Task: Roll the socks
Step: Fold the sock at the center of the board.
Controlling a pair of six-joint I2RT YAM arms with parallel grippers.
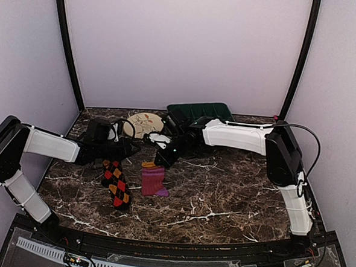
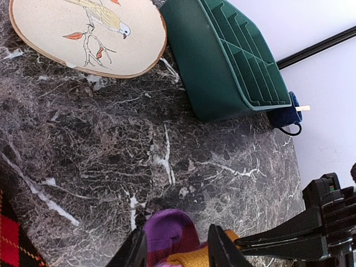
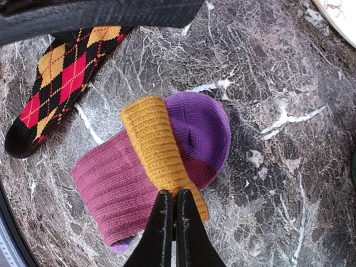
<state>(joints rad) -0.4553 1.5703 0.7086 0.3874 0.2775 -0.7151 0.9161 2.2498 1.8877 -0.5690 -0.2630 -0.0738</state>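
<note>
A sock [image 3: 119,183] with a magenta leg, purple toe and mustard-yellow cuff lies on the marble table [image 1: 222,197]. The cuff [image 3: 156,144] is folded across its middle. It also shows in the top view [image 1: 154,181]. My right gripper [image 3: 173,196] is shut on the lower end of the yellow cuff; in the top view it [image 1: 157,161] sits just above the sock. My left gripper [image 2: 175,247] is open, with nothing between its fingers; in the top view it [image 1: 128,150] is left of the sock. A black, red and yellow argyle sock [image 1: 117,184] lies flat to the left.
A round plate with a bird drawing [image 1: 143,124] lies at the back, beside a dark green dish rack [image 1: 198,112]. A blue mug [image 2: 286,115] stands behind the rack. White walls enclose the table on three sides.
</note>
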